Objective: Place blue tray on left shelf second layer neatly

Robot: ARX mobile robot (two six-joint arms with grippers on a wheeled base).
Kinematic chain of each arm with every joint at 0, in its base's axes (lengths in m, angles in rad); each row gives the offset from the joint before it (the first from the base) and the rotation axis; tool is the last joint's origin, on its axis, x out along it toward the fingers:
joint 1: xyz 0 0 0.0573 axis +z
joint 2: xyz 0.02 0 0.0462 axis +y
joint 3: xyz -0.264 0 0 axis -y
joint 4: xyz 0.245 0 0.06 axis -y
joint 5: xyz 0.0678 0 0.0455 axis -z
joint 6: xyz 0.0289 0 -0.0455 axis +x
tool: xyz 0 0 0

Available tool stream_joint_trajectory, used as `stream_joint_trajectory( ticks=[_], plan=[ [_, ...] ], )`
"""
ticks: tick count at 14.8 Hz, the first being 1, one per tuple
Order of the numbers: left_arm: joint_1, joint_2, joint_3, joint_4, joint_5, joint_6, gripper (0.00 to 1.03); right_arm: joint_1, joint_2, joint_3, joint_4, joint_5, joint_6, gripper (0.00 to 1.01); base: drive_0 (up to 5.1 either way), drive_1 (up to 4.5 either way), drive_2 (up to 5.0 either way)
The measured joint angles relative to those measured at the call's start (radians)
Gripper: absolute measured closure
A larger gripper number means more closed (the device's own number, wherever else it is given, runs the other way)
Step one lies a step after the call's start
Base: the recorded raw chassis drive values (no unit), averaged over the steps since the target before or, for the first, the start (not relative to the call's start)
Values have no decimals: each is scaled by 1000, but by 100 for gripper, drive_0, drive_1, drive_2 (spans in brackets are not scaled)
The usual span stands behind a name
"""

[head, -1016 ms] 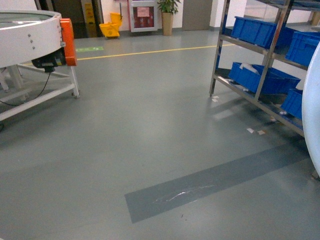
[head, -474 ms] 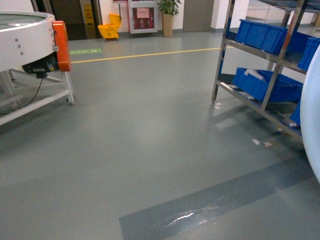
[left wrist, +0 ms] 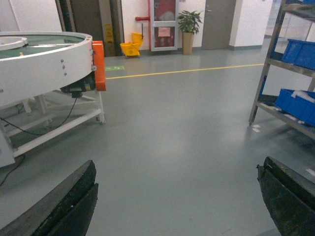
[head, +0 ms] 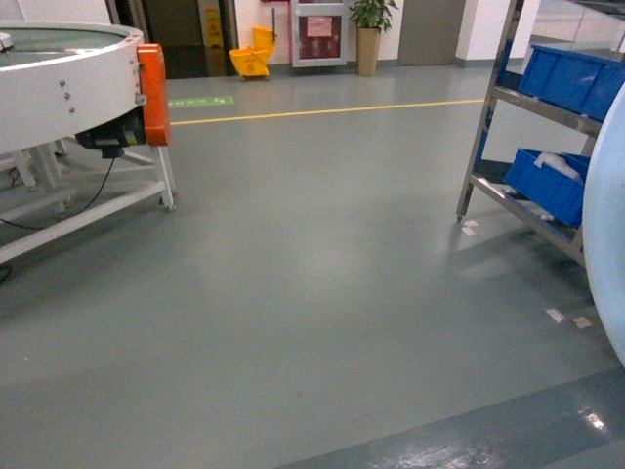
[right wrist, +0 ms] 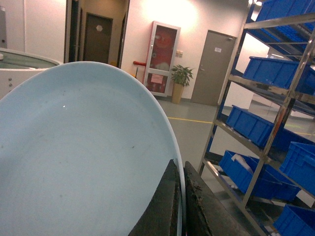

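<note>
The blue tray is a pale round dish that fills the left of the right wrist view, held on edge. My right gripper is shut on its rim, one dark finger on each side. In the head view the tray shows only as a pale curve at the right edge. The steel shelf rack stands to the right, its tiers loaded with dark-blue bins. In the head view the rack is at the far right. My left gripper is open over bare floor, holding nothing.
A white round conveyor table with an orange guard stands on a frame at the left, a cable trailing beneath. Grey floor with a yellow line lies between. A yellow mop bucket and a potted plant stand by the far wall.
The head view has advanced across the floor: the dark floor strip slid down to the bottom edge and the rack shifted toward the right edge. The tray stays at the right edge.
</note>
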Motion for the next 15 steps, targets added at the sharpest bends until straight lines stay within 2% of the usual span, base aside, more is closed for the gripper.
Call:
stream_joint_trajectory(
  ticks=[8, 15],
  plan=[
    [1, 0, 0, 0, 1, 0, 5, 0, -2, -1, 2, 0, 0, 99, -157, -157, -157],
    [0, 0, 0, -1, 0, 0, 5, 0, 1, -1, -2, -1, 0, 99, -1, 419, -420]
  ],
)
